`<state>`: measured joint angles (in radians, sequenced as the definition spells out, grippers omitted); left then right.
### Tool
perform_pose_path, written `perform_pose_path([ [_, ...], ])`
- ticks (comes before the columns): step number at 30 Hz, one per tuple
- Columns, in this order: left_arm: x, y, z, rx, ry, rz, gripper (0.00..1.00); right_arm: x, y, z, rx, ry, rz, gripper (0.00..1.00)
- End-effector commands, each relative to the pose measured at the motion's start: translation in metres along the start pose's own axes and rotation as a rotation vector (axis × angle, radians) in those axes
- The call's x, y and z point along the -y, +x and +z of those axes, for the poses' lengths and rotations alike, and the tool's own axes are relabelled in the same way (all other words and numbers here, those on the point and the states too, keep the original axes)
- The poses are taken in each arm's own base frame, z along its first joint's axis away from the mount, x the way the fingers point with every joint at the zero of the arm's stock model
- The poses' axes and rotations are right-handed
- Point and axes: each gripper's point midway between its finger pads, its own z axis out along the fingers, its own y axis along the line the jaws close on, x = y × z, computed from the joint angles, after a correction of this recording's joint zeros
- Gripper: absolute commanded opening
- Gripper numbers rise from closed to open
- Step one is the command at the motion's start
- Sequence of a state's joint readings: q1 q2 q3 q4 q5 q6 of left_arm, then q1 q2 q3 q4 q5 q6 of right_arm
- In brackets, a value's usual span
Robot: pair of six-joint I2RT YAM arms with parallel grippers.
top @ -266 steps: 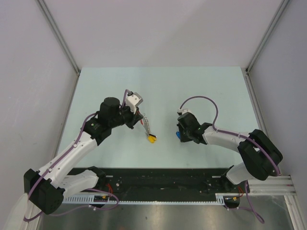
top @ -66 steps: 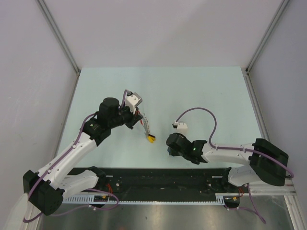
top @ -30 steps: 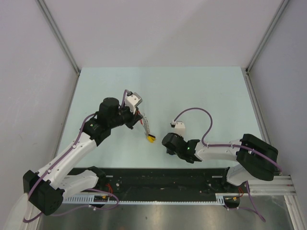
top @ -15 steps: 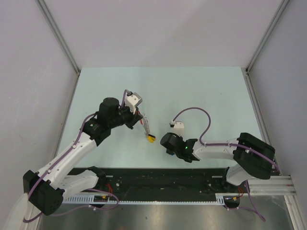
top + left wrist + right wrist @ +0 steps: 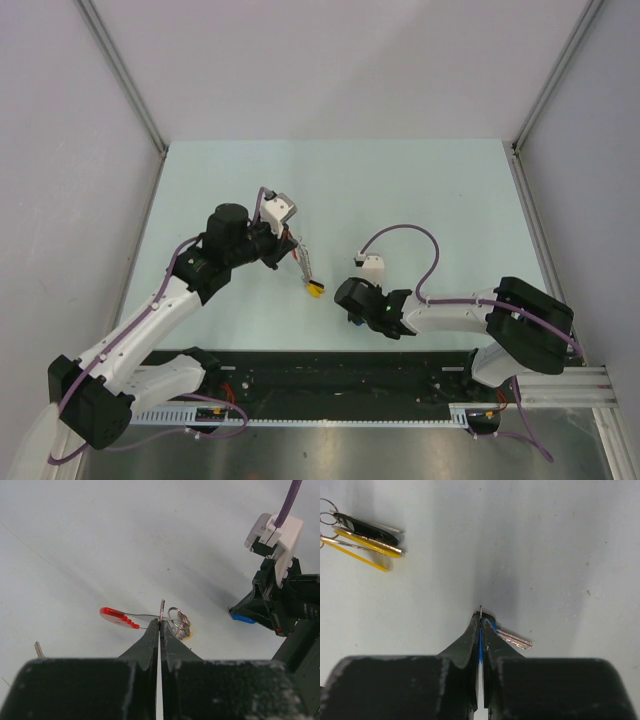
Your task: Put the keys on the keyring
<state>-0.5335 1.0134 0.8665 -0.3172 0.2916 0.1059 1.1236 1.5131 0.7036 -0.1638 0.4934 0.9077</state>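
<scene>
My left gripper (image 5: pixel 294 248) is shut on the keyring (image 5: pixel 312 280) and holds it above the table. In the left wrist view the fingertips (image 5: pixel 160 623) pinch a thin metal part of the keyring (image 5: pixel 177 622). Its red piece (image 5: pixel 119 618) sticks out left and its wire rings hang right. My right gripper (image 5: pixel 349 306) is shut on the blue key (image 5: pixel 514 639). The blue cap sits between the jaws and the silver blade pokes out right. The blue key (image 5: pixel 243 618) is close to the right of the keyring. The green key's cap is not visible.
A loose silver key blade (image 5: pixel 37 649) lies on the table at the lower left of the left wrist view, its head hidden. The keyring's yellow-capped and black keys (image 5: pixel 366 536) hang at the top left of the right wrist view. The pale table (image 5: pixel 420 190) has walls on three sides.
My right gripper has moved down and left with the blue key, from mid-table to just right of the keyring. The left arm and keyring have stayed still.
</scene>
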Motion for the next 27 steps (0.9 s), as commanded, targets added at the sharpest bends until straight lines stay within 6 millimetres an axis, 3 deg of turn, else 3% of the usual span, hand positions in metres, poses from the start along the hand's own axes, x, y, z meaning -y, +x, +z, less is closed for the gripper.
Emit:
perform_pose_path([
  [1,-0.001,-0.034,-0.010,0.097,-0.002,0.038,0.00,-0.007,-0.016,-0.003,0.052,0.005,0.010,0.00],
  [5,-0.001,-0.035,-0.010,0.099,-0.003,0.040,0.00,-0.007,-0.024,-0.009,0.071,-0.006,-0.040,0.00],
  [16,0.000,-0.035,-0.011,0.105,0.000,0.059,0.00,-0.005,-0.069,-0.032,0.126,-0.140,-0.337,0.00],
  [22,0.004,-0.038,-0.014,0.131,0.022,0.092,0.00,-0.013,-0.102,-0.062,0.184,-0.328,-0.463,0.00],
  [27,0.018,-0.043,-0.017,0.168,0.102,0.146,0.00,-0.018,-0.133,-0.101,0.307,-0.472,-0.547,0.00],
])
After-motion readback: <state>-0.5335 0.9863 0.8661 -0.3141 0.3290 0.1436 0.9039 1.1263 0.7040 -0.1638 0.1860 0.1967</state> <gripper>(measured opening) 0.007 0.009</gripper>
